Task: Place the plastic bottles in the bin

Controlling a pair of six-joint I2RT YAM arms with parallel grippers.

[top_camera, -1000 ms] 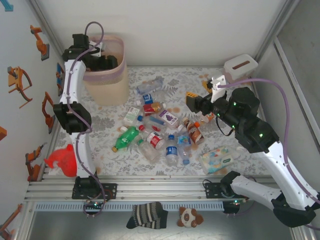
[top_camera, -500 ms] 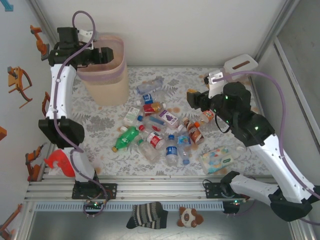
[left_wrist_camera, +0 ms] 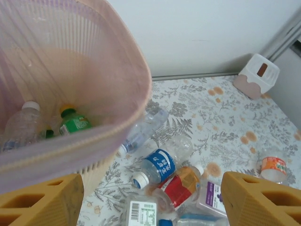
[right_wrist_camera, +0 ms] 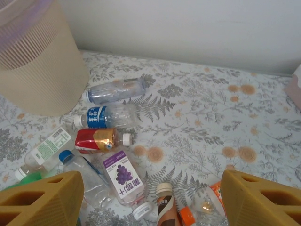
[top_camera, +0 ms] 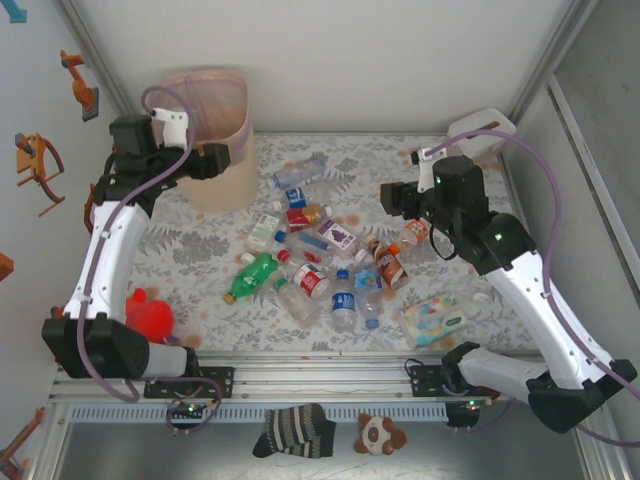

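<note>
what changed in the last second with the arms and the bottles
The left gripper pulled back out of the bin to the near side of its rim, open and empty, its arm swinging toward the near left. The right gripper moved lower, open. The loose bottles, the bin and the wipes pack stayed put.

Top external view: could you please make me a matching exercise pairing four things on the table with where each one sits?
Things:
1. bin
2. tissue box
3. wipes pack
4. green bottle

Places:
A. far right corner
B. left edge of the bottle pile
C. far left corner
D. near right, beside the pile

Pairs: 1-C, 2-A, 3-D, 4-B.
</note>
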